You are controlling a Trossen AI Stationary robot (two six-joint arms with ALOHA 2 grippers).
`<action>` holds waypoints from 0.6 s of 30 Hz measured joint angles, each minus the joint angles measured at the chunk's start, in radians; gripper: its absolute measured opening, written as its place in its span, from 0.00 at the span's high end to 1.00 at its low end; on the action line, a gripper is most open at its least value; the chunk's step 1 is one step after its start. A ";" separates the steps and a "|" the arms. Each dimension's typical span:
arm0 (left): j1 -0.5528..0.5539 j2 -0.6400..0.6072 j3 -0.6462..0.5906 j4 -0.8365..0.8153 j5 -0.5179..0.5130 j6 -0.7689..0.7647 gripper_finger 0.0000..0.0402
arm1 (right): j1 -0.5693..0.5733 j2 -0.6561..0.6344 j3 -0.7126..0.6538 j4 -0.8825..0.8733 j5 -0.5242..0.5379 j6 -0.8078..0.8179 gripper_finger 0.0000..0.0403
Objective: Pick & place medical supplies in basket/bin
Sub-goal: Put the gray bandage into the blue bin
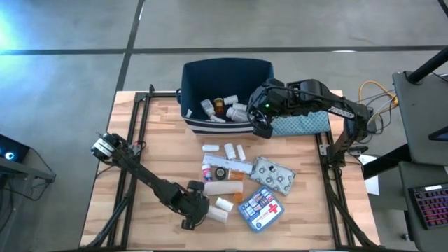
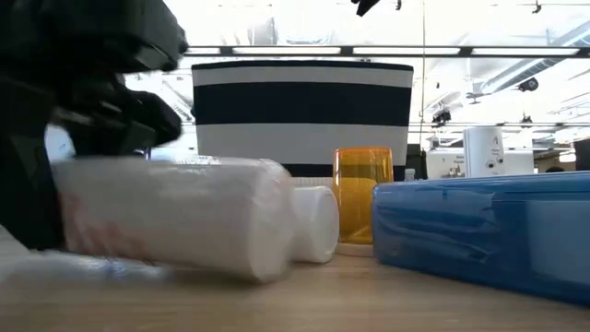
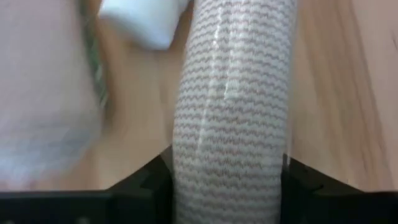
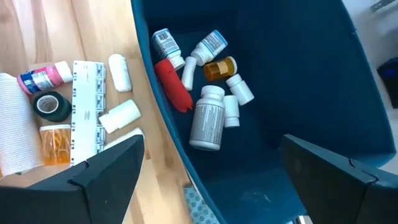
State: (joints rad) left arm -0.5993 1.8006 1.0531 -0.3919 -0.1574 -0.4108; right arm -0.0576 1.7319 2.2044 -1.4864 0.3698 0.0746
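Note:
A wrapped bandage roll (image 3: 233, 93) is just coming up off the wooden table near the front edge, also seen in the high view (image 1: 219, 213) and the low view (image 2: 184, 217). My left gripper (image 1: 203, 211) is down at it, shut on it. My right gripper (image 1: 257, 117) hangs open above the navy bin (image 1: 190, 73) at the far side. The bin holds white pill bottles (image 4: 208, 121), an orange vial (image 4: 221, 67) and a red tool (image 4: 174, 84). More supplies lie between the bin and the roll. My left gripper pinches the bandage roll by its two long sides (image 3: 181, 165) between its two fingers (image 3: 146, 186). The fingers slant down from the table's left and lie across the roll. The roll is tilted, just coming up off the table.
On the table lie a blue first-aid pouch (image 1: 260, 206), a silver blister pack (image 1: 274, 175), small white bottles (image 1: 231, 150) and an orange vial (image 2: 362, 194). A blue-grey patterned cloth (image 1: 301, 124) lies right of the bin. Black frame rails (image 1: 133, 133) run along both table sides.

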 joint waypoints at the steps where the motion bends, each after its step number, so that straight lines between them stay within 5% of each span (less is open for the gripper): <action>1: 0.000 -0.017 0.011 -0.056 0.001 -0.023 0.63 | 0.001 -0.008 0.000 0.000 0.000 0.000 0.10; 8: -0.002 -0.210 0.171 -0.428 -0.043 -0.206 0.67 | 0.001 -0.094 0.000 -0.002 0.003 0.036 0.10; 14: 0.037 -0.385 0.339 -0.474 -0.453 -0.162 0.65 | 0.001 -0.158 0.000 0.000 0.054 0.061 0.10; 18: 0.240 -0.452 0.407 -0.464 -0.636 0.000 0.64 | 0.001 -0.172 0.000 0.005 0.072 0.080 0.10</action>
State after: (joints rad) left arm -0.3592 1.3488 1.4597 -0.8558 -0.7935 -0.4110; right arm -0.0565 1.5595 2.2044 -1.4817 0.4415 0.1546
